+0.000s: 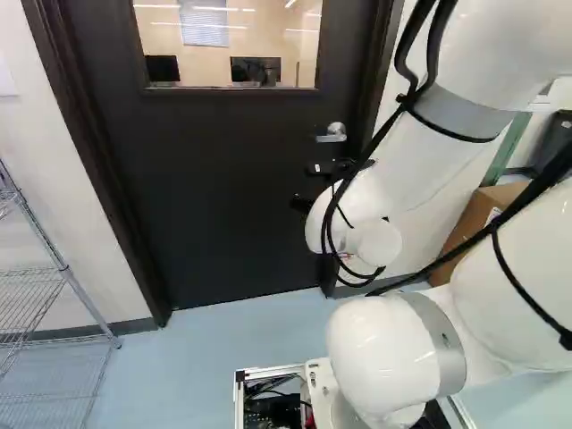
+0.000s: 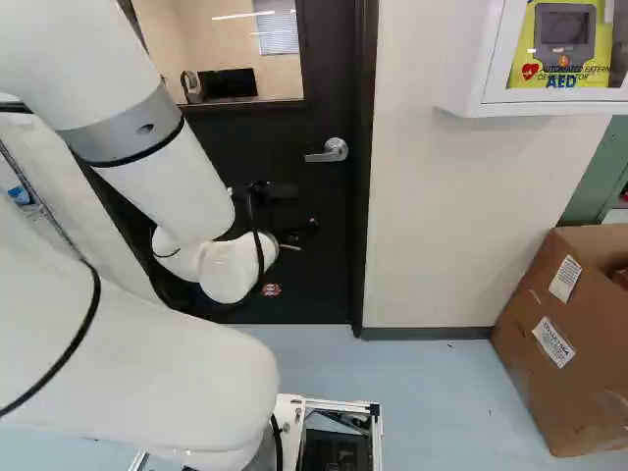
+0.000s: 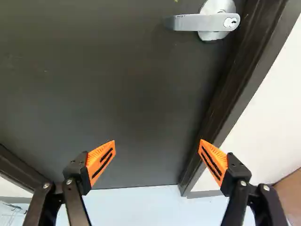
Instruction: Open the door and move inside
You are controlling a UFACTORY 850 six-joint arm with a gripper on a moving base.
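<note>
My tool [image 1: 304, 186] is wide open, near the closed black door [image 1: 223, 179]. The silver door handle [image 1: 332, 133] is on the door's right side, apart from my tool.

The door [image 1: 223, 188] looks matt, perhaps painted metal; its lever handle [image 3: 195, 22] is smooth, dull-silver metal.
</note>
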